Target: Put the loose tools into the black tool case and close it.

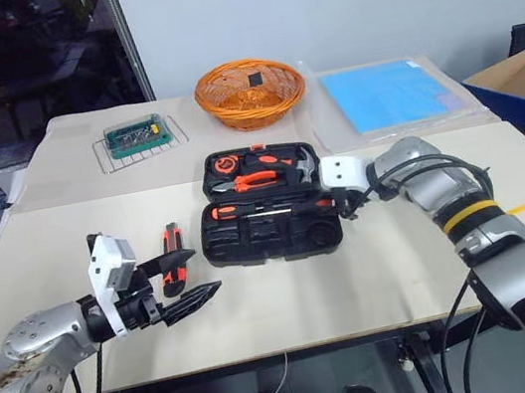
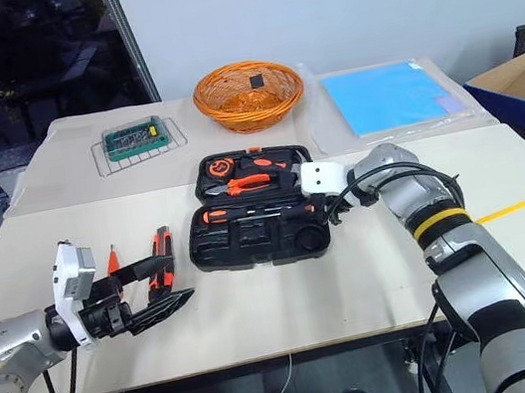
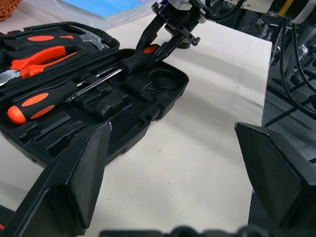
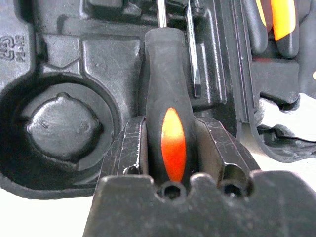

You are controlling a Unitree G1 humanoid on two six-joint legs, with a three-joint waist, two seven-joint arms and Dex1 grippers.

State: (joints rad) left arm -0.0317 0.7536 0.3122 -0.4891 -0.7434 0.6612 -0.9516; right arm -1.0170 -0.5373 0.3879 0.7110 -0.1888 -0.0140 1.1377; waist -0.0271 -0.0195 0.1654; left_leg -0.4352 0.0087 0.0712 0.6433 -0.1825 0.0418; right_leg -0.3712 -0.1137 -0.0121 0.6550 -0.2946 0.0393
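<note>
right tool clamped on the black-and-orange handle of a long screwdriver, at the right end of the black tool case; handle lies over the case's front tray, shaft pointing along it. case open on the surface, lid back, pliers and hammer in the lid half. second long screwdriver lies in the front tray. left tool fingers wide apart, empty, hovering over the surface left of the case. utility knife lies on the surface between left tool and case. short red-orange screwdriver near the left wrist. woven basket behind the case.
</note>
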